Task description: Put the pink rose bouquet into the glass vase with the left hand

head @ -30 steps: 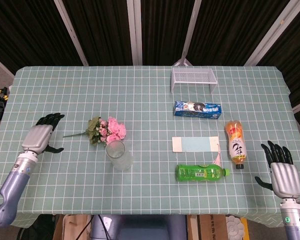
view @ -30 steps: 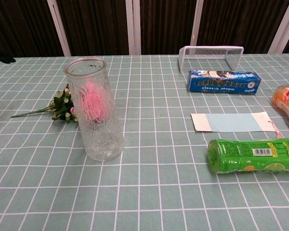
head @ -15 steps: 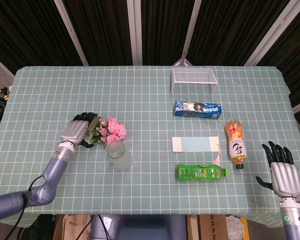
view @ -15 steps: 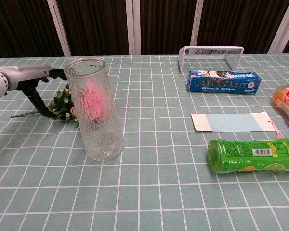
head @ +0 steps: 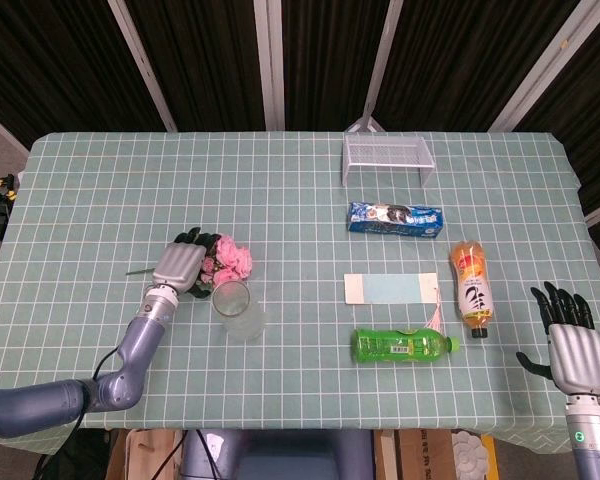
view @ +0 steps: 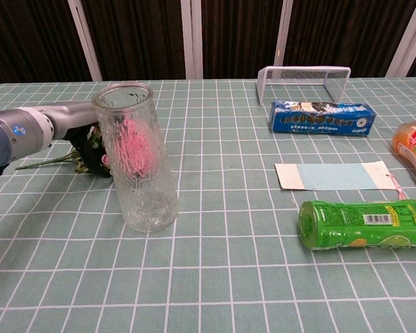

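Left of centre in the head view, the left hand [head: 178,266] lies over the leafy end of the pink rose bouquet [head: 230,262], which rests on the tablecloth just behind the upright glass vase [head: 233,308]; whether the fingers grip the stems cannot be told. At lower right, the right hand [head: 575,345] hovers with fingers spread, holding nothing, beyond the orange drink bottle [head: 470,282].

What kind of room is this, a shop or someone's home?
Probably a robot test room, not a home: a table with a checked cloth, dark curtains behind, and groceries like a green bottle laid out.
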`<state>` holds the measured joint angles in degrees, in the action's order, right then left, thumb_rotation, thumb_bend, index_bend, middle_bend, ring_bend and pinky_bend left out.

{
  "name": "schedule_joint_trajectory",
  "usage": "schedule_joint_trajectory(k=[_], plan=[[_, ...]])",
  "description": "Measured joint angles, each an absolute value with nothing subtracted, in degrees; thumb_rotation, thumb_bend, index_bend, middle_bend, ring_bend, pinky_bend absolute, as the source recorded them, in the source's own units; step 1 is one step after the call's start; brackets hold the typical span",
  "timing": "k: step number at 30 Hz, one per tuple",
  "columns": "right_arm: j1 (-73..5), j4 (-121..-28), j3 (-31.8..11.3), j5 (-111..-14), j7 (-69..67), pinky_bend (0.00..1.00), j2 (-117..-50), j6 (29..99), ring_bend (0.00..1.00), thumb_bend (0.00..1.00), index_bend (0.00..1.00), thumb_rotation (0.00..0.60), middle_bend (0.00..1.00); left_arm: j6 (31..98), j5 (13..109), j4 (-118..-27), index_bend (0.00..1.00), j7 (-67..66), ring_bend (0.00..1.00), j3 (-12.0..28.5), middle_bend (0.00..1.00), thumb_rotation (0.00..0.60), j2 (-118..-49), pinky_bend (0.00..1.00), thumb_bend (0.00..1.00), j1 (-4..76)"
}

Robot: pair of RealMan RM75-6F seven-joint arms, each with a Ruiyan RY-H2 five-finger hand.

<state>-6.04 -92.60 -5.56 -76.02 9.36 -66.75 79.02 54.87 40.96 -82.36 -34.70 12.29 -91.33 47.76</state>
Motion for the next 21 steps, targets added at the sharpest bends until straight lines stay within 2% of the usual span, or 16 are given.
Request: schedule_joint_trajectory(k=[6,8,13,17,21], plan=[[-6.2,-92.3,-5.5,-76.0,9.5,0.00,-67.0,78.8,0.00,0.19,0.10,0.600,0.04,55.6,38.8,-79.5,0.14,-36.4,0.03,11.7,0.12,0.600,-93.6,0.11,0.11,48.8],[-6.3,-92.2,-5.5,-76.1,9.6,0.00,-67.2,78.7,0.00,0.19,0.10,0.600,0.04,55.4,38.3,-78.7,0.16,-36.8,0.04,11.5,0.14,0.600,-94.1,0.12,0.16,49.1],[-6.3,-92.1,-5.4,-76.3,9.8,0.00,-67.4,78.9,0.00,0.19,0.10,0.600,0.04,55.4,38.4,-76.6,0.26,-37.0,0.18,11.2,0.28,0.600,-95.4,0.28,0.36,49.5],[-6.3,-92.1,-5.4,-76.6,9.8,0.00,-67.7,79.1,0.00,0.19,0.10,0.600,0.04,55.9,40.3,-75.1,0.35,-35.7,0.27,11.2,0.38,0.600,-96.4,0.38,0.42,49.4],[-6.4,-92.0,-5.4,-76.5,10.1,0.00,-67.9,79.1,0.00,0.19,0.10,0.600,0.04,56.8,43.5,-73.5,0.38,-33.2,0.29,11.2,0.41,0.600,-97.3,0.40,0.43,49.1]])
